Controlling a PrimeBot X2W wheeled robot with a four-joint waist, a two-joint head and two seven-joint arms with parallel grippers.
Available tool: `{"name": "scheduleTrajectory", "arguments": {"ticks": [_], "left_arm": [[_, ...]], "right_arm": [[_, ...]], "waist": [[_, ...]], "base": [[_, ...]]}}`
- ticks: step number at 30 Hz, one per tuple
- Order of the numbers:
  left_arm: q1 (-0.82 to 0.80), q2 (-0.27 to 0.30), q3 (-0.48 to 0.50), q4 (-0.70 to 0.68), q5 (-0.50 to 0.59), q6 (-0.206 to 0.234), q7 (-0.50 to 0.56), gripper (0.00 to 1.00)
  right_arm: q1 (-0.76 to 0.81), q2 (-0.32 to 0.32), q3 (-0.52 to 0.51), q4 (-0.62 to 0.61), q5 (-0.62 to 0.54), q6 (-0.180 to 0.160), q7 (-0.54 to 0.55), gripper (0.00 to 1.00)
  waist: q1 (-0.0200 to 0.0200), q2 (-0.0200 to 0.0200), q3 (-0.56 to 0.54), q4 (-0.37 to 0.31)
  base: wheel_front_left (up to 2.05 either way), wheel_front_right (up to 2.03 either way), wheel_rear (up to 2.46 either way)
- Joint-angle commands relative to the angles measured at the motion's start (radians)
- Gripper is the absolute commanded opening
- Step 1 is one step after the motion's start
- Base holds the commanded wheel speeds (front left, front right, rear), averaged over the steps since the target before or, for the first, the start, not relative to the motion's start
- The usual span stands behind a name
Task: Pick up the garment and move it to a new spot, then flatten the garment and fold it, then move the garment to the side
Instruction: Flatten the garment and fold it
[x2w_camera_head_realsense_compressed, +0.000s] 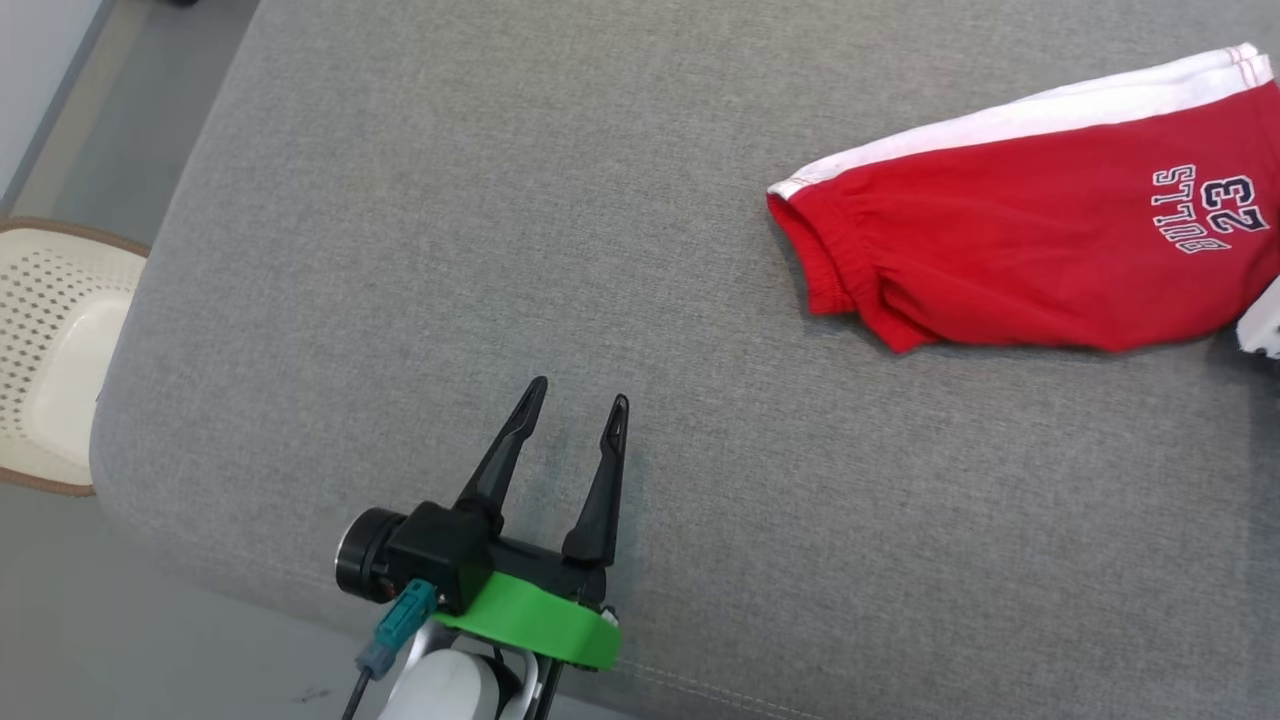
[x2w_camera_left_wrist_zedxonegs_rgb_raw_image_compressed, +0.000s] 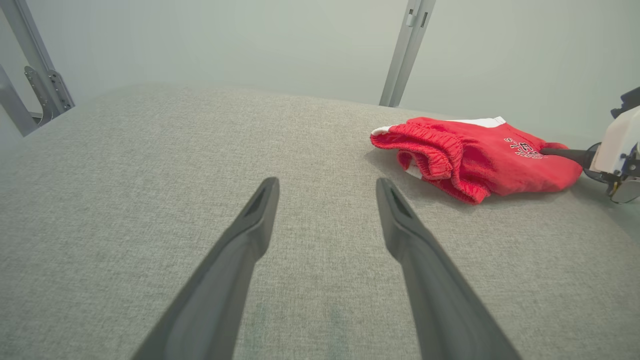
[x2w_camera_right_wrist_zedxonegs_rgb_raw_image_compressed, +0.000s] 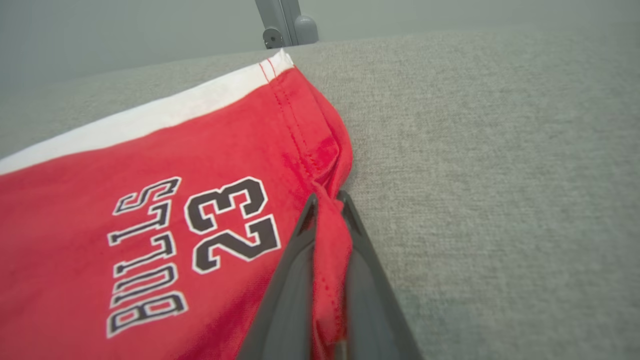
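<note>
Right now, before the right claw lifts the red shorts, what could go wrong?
1. The right claw is shut on just a thin fold at the hem of the red shorts; that fold may slip out during the lift.
2. Lifted by one corner, the shorts will likely hang bunched, so flattening gets harder; the left claw is open and well apart from them, giving no support.

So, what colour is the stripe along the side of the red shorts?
White; the stripe on the shorts shows best in the head view.
</note>
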Motion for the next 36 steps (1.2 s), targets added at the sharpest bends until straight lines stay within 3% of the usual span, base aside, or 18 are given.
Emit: {"name": "scheduleTrajectory", "arguments": {"ticks": [1,12,20,29,36], "left_arm": [[0.008,-0.001,0.012,0.005,0.010,0.000,-0.003,1.00],[0.044,0.000,0.053,0.003,0.054,-0.015,-0.003,1.00],[0.067,0.000,0.076,-0.005,0.073,-0.018,-0.003,1.00],[0.060,0.000,0.078,0.008,0.074,-0.023,-0.003,1.00],[0.070,0.000,0.071,0.017,0.062,-0.016,-0.003,1.00]], "right_arm": [[0.046,0.014,-0.001,-0.012,0.019,-0.002,-0.023,0.00],[0.195,0.030,-0.018,-0.106,0.062,-0.002,-0.086,0.00],[0.270,0.025,-0.079,-0.180,0.017,-0.002,-0.092,0.00],[0.244,0.046,-0.153,-0.206,-0.105,-0.002,-0.092,0.00],[0.210,0.091,-0.137,-0.282,-0.194,-0.002,-0.092,0.00]], "waist": [[0.0000,0.0000,-0.037,-0.053],[0.0000,0.0000,-0.106,-0.178],[0.0000,0.0000,-0.131,-0.260],[0.0000,0.0000,-0.150,-0.278],[0.0000,0.0000,-0.178,-0.275]], "base": [[0.00,0.00,0.00],[0.00,0.00,0.00],[0.00,0.00,0.00],[0.00,0.00,0.00],[0.00,0.00,0.00]]}}
